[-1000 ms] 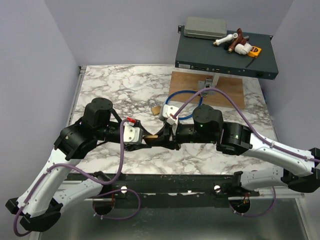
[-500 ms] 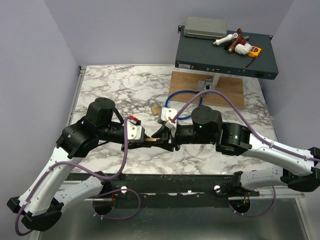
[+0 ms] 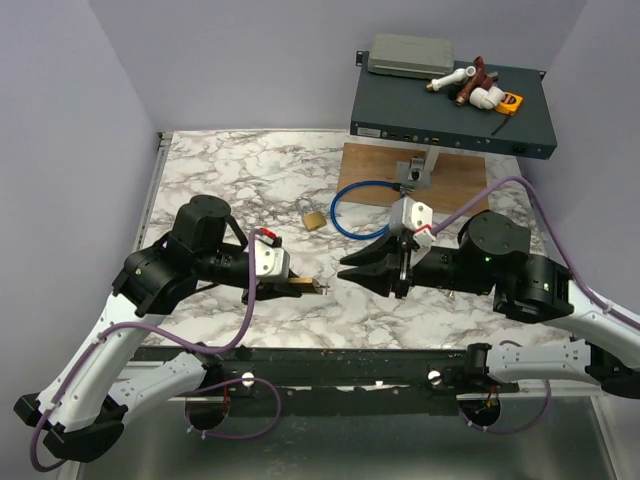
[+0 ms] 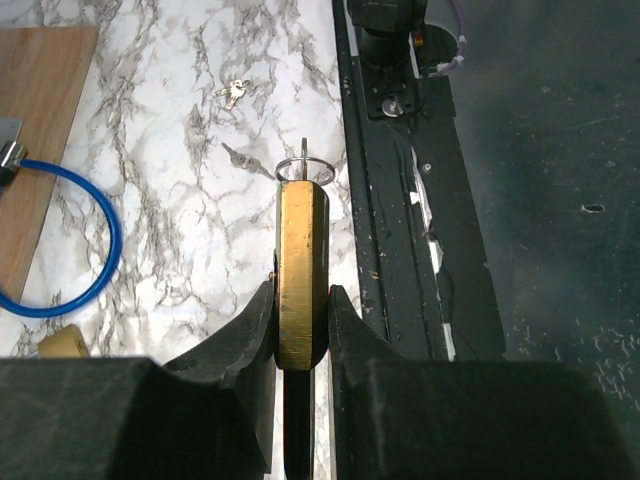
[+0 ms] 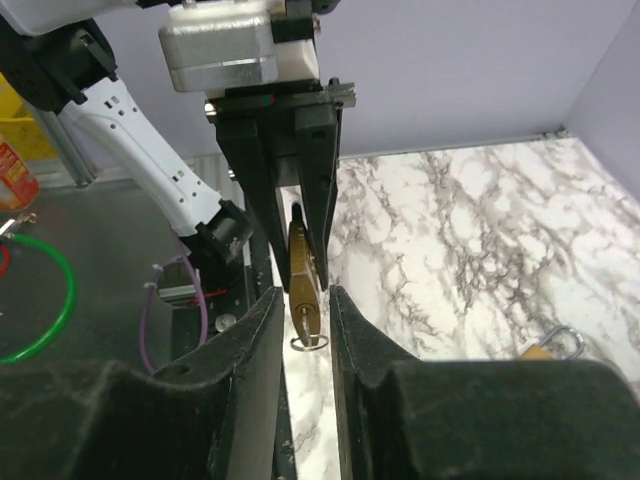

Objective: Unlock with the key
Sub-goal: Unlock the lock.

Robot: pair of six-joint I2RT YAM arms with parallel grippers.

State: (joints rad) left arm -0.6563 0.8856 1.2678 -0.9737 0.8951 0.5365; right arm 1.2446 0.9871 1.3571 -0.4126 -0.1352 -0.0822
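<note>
No text, brand or number can be read in any view. The dark rack unit beyond the tabletop has front markings too small to read, and the red-and-yellow container has a blurred label.

Bench notes, colours only:
- Flat marble-pattern tabletop: white, with grey-brown veining.
- Rectangular metal padlock, near centre: brass-yellow body, with a thin silver wire ring at its end.
- Second small padlock, farther back: brass with a silver shackle.
- Slim metal key: silvery-grey.
- Looped cable, right of centre: bright blue.
- Flat wooden board, at the back, right of centre: mid-brown.
- Flat metal box beyond it: dark blue-grey.
- Arm cables: purple.
- Plain walls: pale lavender.
</note>
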